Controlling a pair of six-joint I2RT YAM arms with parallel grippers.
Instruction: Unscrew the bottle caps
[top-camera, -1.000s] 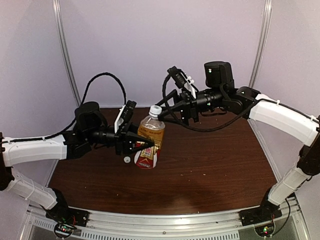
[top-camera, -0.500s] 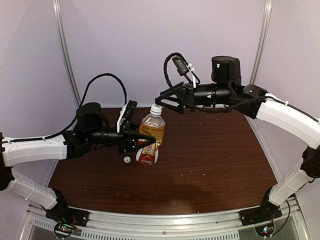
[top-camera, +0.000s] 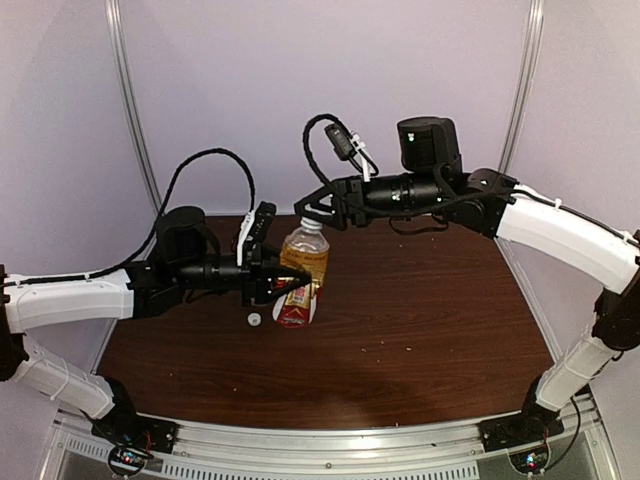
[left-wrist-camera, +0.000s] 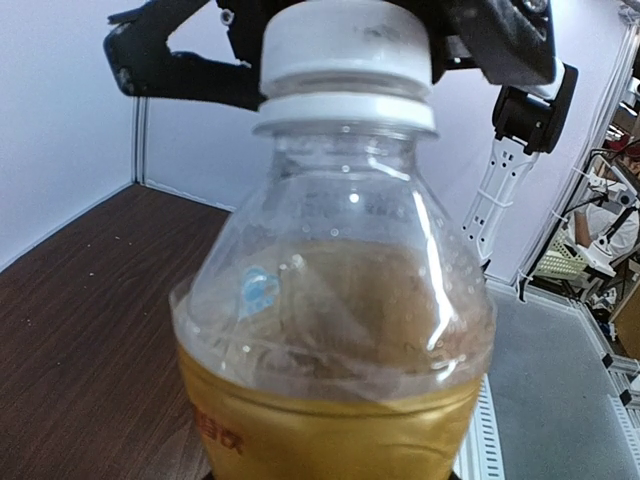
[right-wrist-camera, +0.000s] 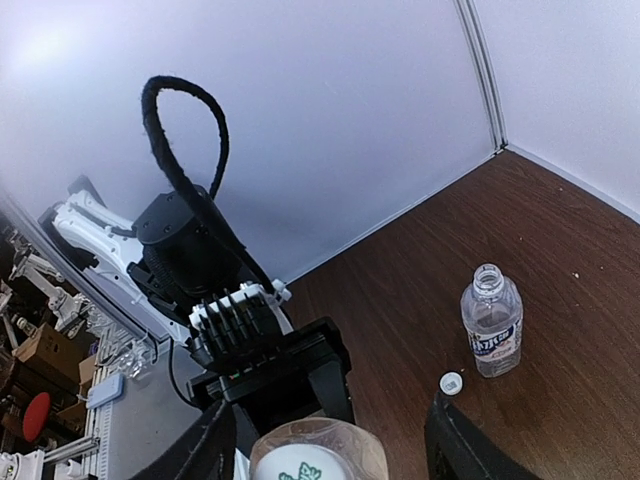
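the left gripper is clamped on the labelled body of the amber bottle, keeping it up in the air above the table so it cannot turn with its white cap. the right gripper reaches over that cap with its fingers parted either side, apparently not yet pinching. the clear bottle stands apart, already open, its loose cap just beside it.

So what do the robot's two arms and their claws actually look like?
The left arm and right arm have smooth white shells joined by chunky black cylindrical joints. The left gripper and right gripper are black, two-fingered, each with a small white bracket behind it. A thick black cable loops over each wrist.
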